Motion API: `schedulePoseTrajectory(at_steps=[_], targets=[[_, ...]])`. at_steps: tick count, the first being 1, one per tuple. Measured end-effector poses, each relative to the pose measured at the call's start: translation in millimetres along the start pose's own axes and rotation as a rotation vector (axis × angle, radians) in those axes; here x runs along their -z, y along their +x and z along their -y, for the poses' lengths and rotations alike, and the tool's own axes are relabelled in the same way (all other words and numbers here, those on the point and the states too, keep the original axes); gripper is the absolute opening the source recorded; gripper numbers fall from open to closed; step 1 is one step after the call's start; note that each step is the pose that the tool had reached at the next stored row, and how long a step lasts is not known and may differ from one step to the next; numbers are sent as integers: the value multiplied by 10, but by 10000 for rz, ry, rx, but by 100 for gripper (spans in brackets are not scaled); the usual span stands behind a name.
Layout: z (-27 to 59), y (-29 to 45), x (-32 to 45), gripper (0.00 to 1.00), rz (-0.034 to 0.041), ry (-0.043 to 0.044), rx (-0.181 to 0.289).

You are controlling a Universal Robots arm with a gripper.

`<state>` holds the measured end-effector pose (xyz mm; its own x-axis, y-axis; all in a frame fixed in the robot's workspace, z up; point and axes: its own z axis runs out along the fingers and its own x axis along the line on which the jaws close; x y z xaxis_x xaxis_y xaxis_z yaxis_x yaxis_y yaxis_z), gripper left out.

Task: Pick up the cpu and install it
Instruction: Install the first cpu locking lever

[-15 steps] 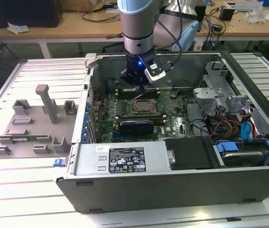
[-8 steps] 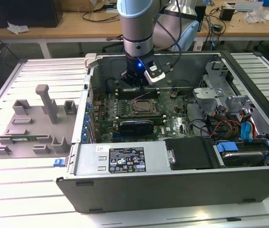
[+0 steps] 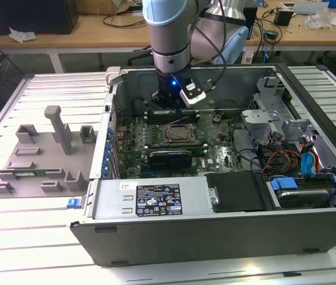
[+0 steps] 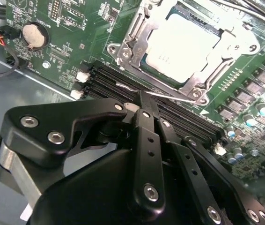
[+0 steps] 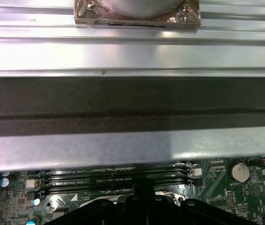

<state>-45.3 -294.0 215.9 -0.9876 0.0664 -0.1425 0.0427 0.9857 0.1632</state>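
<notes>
The cpu (image 4: 181,44), a flat square chip with a pale silver metal top, already sat in the metal-framed socket (image 4: 123,49) on the green motherboard (image 4: 67,28). I judged placement done. The black gripper (image 4: 144,105) hung just beside it over the black memory slots (image 4: 109,77), fingers pressed together, holding nothing. I couldn't tell whether the socket latch was locked.

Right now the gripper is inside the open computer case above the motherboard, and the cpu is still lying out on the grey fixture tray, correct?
Not quite. The gripper is above the motherboard, but the cpu sits in the motherboard's socket, as the second wrist view shows.
</notes>
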Motion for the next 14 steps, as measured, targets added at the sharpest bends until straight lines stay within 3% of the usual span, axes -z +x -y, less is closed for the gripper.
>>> schedulePoseTrajectory(at_steps=[2,7,11,14], targets=[[3,14,-12,11,172,-6,12],[11,41,-50,11,444,13,-80],[18,72,-80,11,580,32,-194],[19,117,-84,11,607,39,-250]])
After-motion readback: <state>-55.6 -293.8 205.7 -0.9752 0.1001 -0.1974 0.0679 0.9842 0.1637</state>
